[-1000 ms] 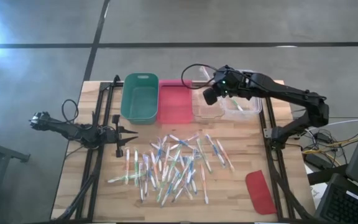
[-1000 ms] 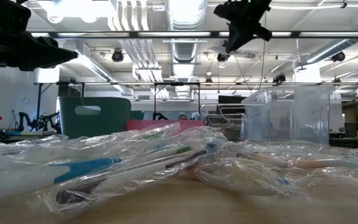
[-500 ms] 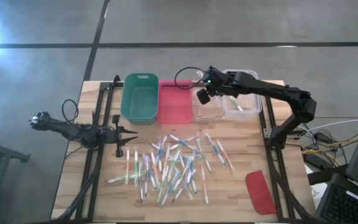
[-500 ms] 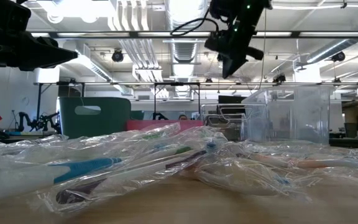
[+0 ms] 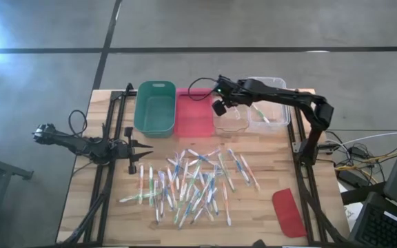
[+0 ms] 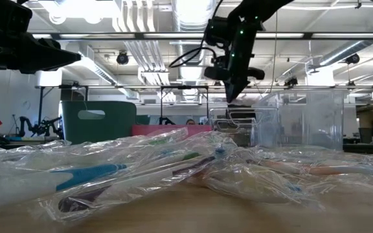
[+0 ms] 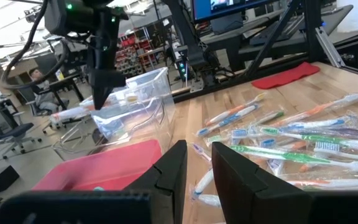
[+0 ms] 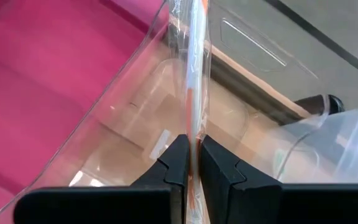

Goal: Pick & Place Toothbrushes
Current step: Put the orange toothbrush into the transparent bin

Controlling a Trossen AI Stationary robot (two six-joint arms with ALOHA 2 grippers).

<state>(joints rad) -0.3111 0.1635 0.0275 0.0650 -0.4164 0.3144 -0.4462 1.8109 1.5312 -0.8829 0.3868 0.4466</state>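
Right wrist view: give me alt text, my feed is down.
The right tool is shut on a wrapped toothbrush with an orange accent, held over a clear bin. A red bin sits beside it.

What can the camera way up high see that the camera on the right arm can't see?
Only the high view shows the whole table: the pile of toothbrushes, the green bin, the red lid and the waiting left gripper at the table's left side.

Only the right wrist view shows the right gripper shut on a wrapped toothbrush with orange on it.

Both show the pink bin and the clear bin next to it, with the right gripper above that clear bin.
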